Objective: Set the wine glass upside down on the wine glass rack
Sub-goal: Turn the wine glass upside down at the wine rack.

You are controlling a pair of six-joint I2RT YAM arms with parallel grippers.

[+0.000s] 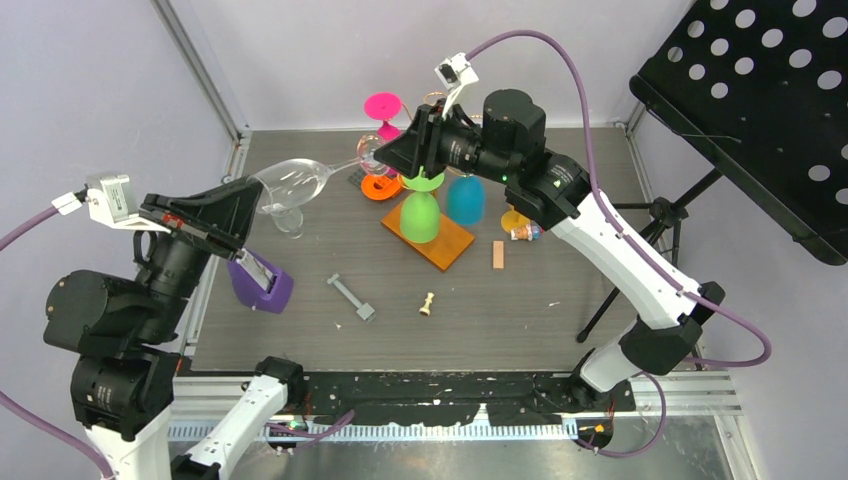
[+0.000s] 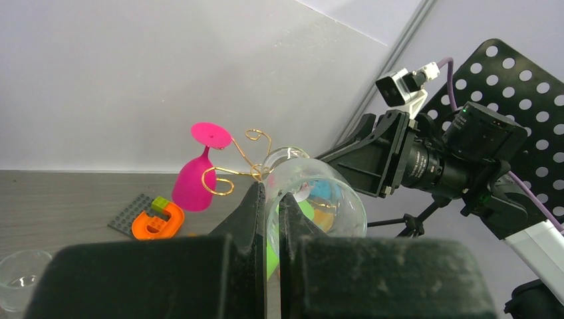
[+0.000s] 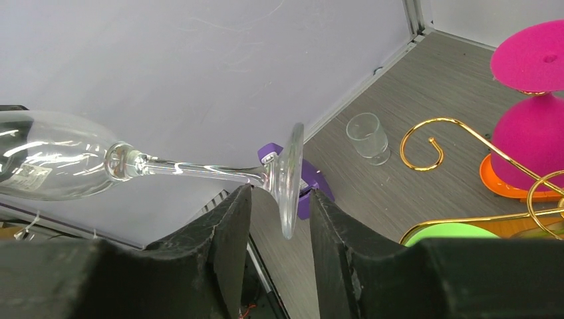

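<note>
Left wrist view: my left pincer [image 2: 271, 194] is clamped shut on the rim of the clear wine glass [image 2: 330, 199], which lies level in the air just left of the wine glass rack [image 1: 452, 248]. Right wrist view: my right pincer [image 3: 279, 194] stands open, its fingers [image 3: 219, 226] straddling the glass's foot, with a gap showing on one side.

Clear wine glass [image 1: 290, 180]; gold wine glass rack [image 1: 448, 251].

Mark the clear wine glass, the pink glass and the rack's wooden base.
clear wine glass [image 3: 193, 170]: right wrist view, on its stem.
pink glass [image 2: 189, 187]: left wrist view, on its bowl.
rack's wooden base [image 1: 451, 250]: top external view, on bare wood near the front corner.
</note>
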